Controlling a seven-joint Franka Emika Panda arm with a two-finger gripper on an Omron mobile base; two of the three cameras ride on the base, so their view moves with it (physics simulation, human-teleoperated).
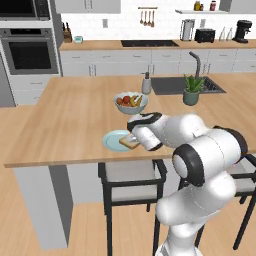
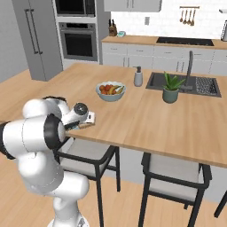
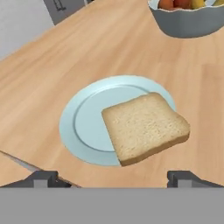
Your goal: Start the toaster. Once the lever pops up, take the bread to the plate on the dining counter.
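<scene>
Bread (image 3: 146,127) is down on the plate (image 3: 87,122), lying flat, w/ its near right corner hanging over the plate rim toward the jaws. Plate sits on the table (image 3: 65,65) (the dining counter), near its front edge.

Jaws stand wide, holding nothing: both tips show at the bottom of the hand view, one either side, well apart, w/ the bread ahead of them and between their lines, not touching either. Gripper (image 1: 134,141) hangs just above the bread & plate (image 1: 114,140) in the left base view.

Fruit bowl (image 3: 188,17) is beyond the plate, further ahead of the jaws and to the right. Toaster (image 1: 205,35) is far off on the back counter, well beyond the jaws; can't tell its lever position at that size.

Judgement: task looks basically done, i.e. bread delivered & released. What's left, if anything: lift the arm clear w/o nudging the slice, since the overhanging corner could tip off if bumped.
</scene>
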